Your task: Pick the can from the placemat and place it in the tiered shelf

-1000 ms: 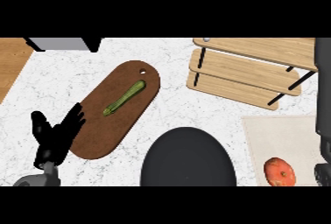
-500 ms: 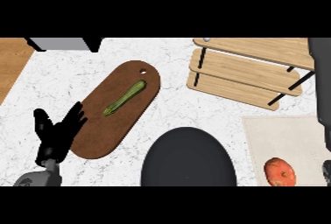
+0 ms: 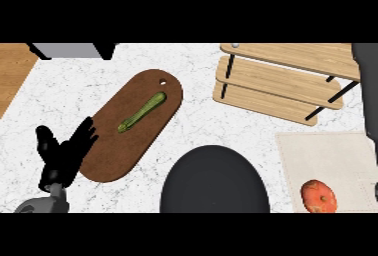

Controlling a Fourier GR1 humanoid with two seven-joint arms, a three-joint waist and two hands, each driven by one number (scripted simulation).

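Tiered shelf [image 3: 277,82] at one o'clock is showing pale smooth wood; board [image 3: 118,150] at nine, darker matt wood.

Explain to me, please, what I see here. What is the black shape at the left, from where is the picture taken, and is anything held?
This is one picture, taken as from a humanoid robot's head, looking steeply down at a kitchen counter. The black shape is the robot's left hand. It is open with the fingers up, resting, and it holds nothing. The right hand does not show. On the counter lie a brown board with a green vegetable on it, a dark plate, a wooden shelf and a pale placemat. On the placemat sits an orange-red round thing, probably a fruit.
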